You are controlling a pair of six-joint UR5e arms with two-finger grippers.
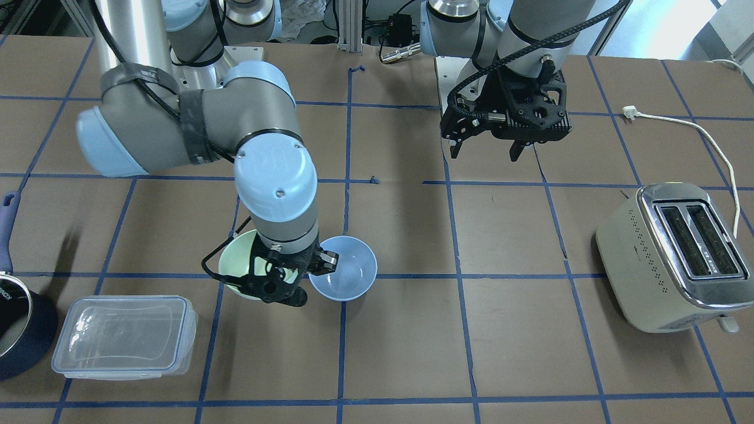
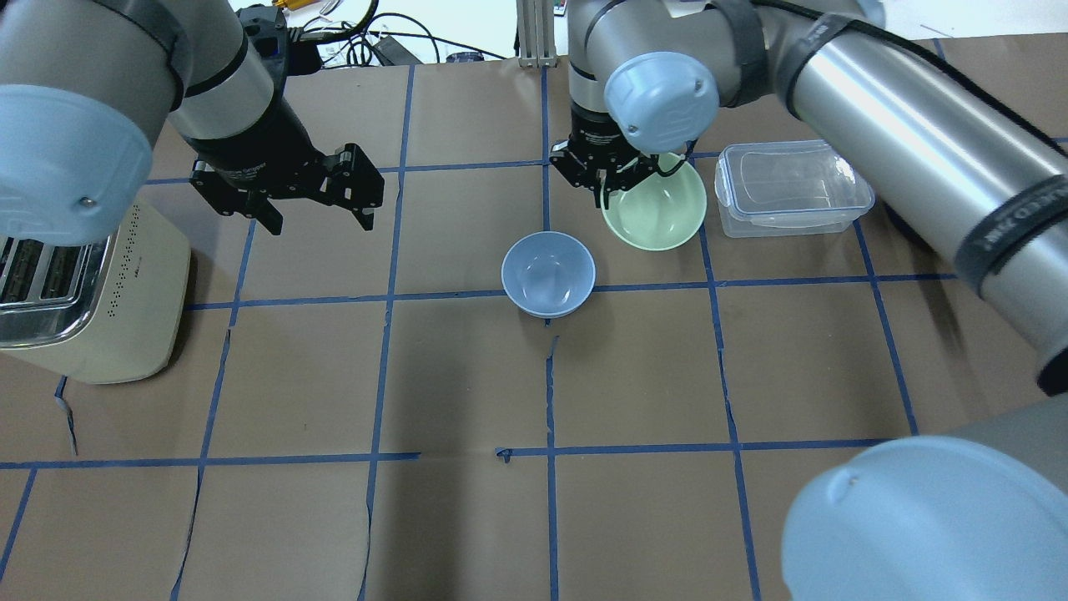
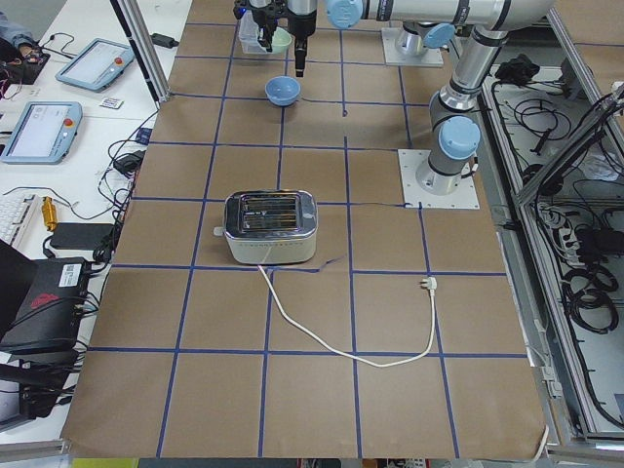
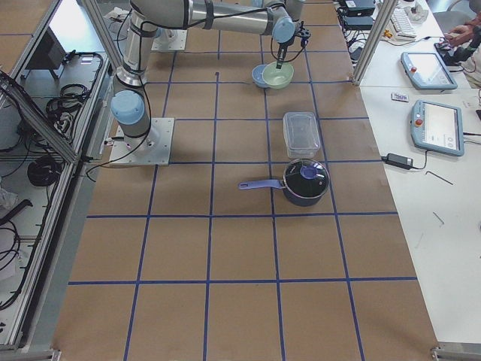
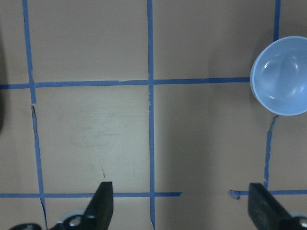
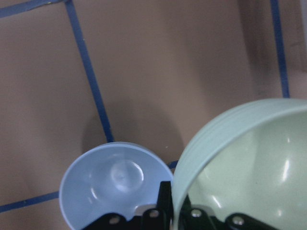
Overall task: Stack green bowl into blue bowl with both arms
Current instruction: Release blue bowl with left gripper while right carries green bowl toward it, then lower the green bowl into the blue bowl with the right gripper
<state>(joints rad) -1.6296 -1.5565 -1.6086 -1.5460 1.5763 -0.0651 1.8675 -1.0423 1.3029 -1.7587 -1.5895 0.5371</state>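
Observation:
The mint-green bowl (image 2: 659,209) is held at its rim by my right gripper (image 2: 607,194), which is shut on it, one finger inside and one outside. It also shows in the front view (image 1: 235,266) and in the right wrist view (image 6: 249,163). The light blue bowl (image 2: 548,271) stands upright and empty on the table just beside it (image 1: 347,274), its rim close to the green bowl's (image 6: 110,187). My left gripper (image 2: 321,224) hangs open and empty above the table, well off to the blue bowl's side (image 5: 280,81).
A cream toaster (image 1: 671,253) with a loose white cord (image 1: 707,132) stands on the left arm's side. A clear lidded container (image 2: 788,188) lies right beside the green bowl. A dark navy pot (image 1: 17,335) stands past the container.

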